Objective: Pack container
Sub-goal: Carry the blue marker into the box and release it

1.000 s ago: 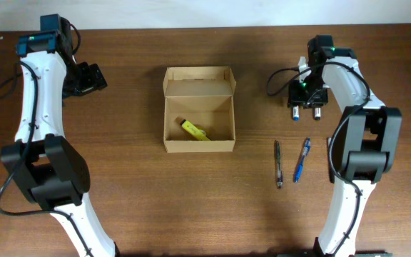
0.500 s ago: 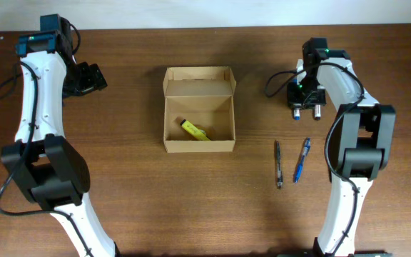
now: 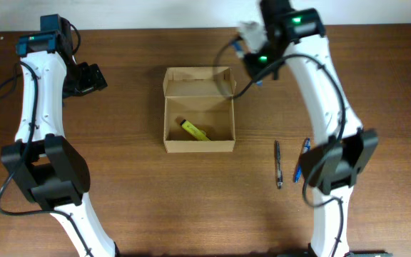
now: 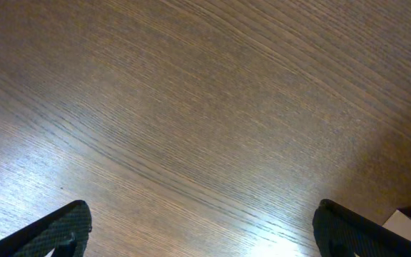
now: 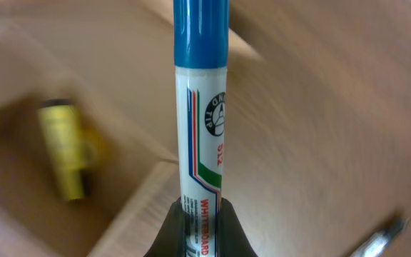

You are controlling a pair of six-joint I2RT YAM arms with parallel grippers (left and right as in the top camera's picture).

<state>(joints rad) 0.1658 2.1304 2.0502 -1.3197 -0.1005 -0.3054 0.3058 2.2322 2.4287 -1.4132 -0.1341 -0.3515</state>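
Overhead: one container [image 3: 198, 145], two pens [image 3: 278, 164]; right pincer [image 5: 201, 228] grips blue marker [image 5: 201, 107].

A brown wood-grain desk [image 3: 134, 200] carries two pens lying side by side, near each other but apart: a dark pen [image 3: 277, 163] and, to its right, a partly hidden blue pen [image 3: 305, 146]. A yellow marker [image 3: 195, 129] lies slantwise well to their left. A blue-capped whiteboard marker [image 5: 201, 121] stands upright in the right wrist view.
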